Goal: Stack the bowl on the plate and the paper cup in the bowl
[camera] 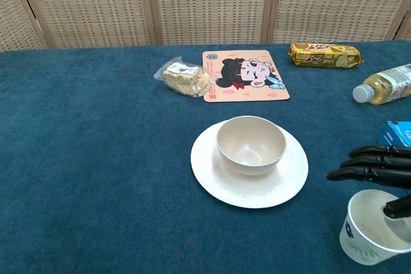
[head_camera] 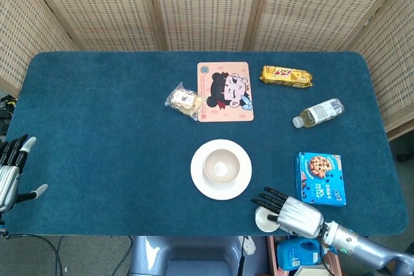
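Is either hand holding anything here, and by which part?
Cannot tell: the right hand is at the paper cup's rim. The left hand holds nothing.

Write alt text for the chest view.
A cream bowl sits on a white plate at the centre of a blue table. At lower right, the right hand reaches over a paper cup, index finger inside its rim. Snacks, a cartoon mat and a bottle lie behind.

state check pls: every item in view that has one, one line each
bowl: upright, on plate, empty
plate: flat under bowl
paper cup: upright, near table edge, right hand over it
right hand: fingers spread over cup
left hand: open, holds nothing
bottle: lying down, capped
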